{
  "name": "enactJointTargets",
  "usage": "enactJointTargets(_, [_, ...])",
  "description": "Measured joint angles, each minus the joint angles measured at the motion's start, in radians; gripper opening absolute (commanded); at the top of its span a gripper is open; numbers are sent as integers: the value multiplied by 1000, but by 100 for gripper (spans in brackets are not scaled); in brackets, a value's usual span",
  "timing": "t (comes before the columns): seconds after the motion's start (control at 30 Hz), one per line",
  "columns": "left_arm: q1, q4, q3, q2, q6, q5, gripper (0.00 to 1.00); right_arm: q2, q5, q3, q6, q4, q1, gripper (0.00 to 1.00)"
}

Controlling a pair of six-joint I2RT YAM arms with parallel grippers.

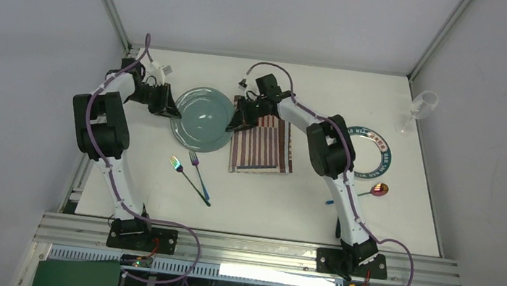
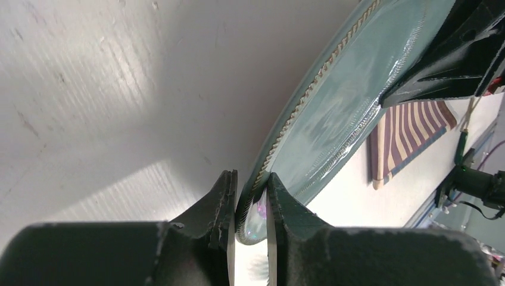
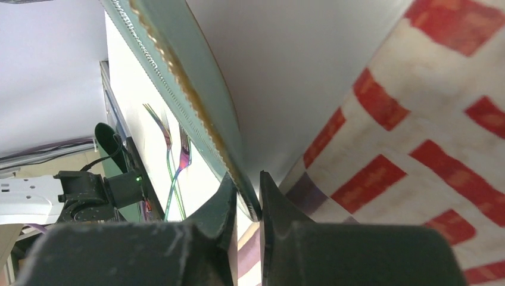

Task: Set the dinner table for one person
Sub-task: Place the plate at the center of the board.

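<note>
**Top external view.** The dinner table [image 1: 287, 205] fills the middle of the frame inside its aluminium rails, with grey walls on three sides. Its long axis runs left to right, and the arm bases sit along its near long edge. A teal plate [image 1: 202, 122] lies toward the far side. The left gripper [image 1: 171, 109] is at the plate's left rim and the right gripper [image 1: 237, 118] is at its right rim. From here the dark fingers merge with the rim, so how they close cannot be read. The plate's right edge meets a striped placemat [image 1: 263, 150], and I cannot tell whether the plate is resting or raised. Two forks [image 1: 192, 173] lie nearer the bases. The right arm covers part of a lettered ring [image 1: 386, 158] and the handle of a spoon [image 1: 378, 190]. A clear glass [image 1: 421, 109] stands at the far right edge.

**Left wrist view.** The left gripper [image 2: 250, 190] pinches the plate's beaded rim between both fingers. Most of the plate runs out of frame at upper right. The table surface shows as a pale strip [image 2: 357, 202] beside the placemat.

**Right wrist view.** The right gripper [image 3: 246, 182] pinches the plate's opposite rim. Only that edge of the plate is visible, and it is blurred. The table [image 3: 134, 77] shows as a narrow white band on the plate's far side, with the forks lying on it. The placemat is out of focus at right.
</note>
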Motion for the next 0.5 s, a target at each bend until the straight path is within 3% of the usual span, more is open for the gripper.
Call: enactJointTargets(0.5, [-76,19,63,0,-42,-91,0,-1,34,-2,-12,-5,-29,0])
